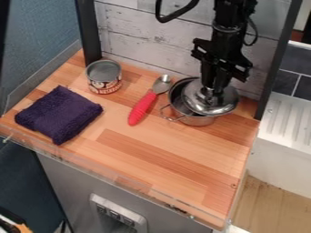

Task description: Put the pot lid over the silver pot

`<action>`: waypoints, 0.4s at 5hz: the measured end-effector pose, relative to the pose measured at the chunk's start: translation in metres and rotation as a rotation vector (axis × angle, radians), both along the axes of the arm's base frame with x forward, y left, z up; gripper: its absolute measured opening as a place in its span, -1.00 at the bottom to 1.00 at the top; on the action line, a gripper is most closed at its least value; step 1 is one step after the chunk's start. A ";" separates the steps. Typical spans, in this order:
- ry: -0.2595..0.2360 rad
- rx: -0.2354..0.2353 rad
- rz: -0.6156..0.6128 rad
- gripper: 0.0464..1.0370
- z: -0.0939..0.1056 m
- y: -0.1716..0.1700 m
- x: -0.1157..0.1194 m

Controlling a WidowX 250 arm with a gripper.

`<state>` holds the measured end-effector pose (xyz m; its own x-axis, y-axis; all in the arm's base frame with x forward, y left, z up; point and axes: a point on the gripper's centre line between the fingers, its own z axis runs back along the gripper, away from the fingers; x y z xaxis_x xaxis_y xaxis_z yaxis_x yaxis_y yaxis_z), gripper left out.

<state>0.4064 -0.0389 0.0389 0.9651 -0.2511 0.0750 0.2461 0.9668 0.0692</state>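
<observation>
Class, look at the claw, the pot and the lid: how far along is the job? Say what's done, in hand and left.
Done: the lid is already above the pot, covering much of its opening. In hand: the claw is at the lid's knob and appears to grip it. Left: the lid sits off to the right in the picture, so it likely needs centring, then letting go.

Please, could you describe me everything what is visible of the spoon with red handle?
The spoon has a thick, ridged red handle and a shiny, silver-coloured, metal-looking bowl. It lies on the wooden counter, between the can and the pot, slanted, with its bowl towards the back wall. The bowl is close beside the pot; whether they touch, I cannot tell.
</observation>
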 end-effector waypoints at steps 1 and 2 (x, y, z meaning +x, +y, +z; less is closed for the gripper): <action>0.011 -0.018 0.017 -0.53 -0.003 0.012 -0.005; 0.011 -0.019 0.013 -0.53 -0.004 0.012 -0.008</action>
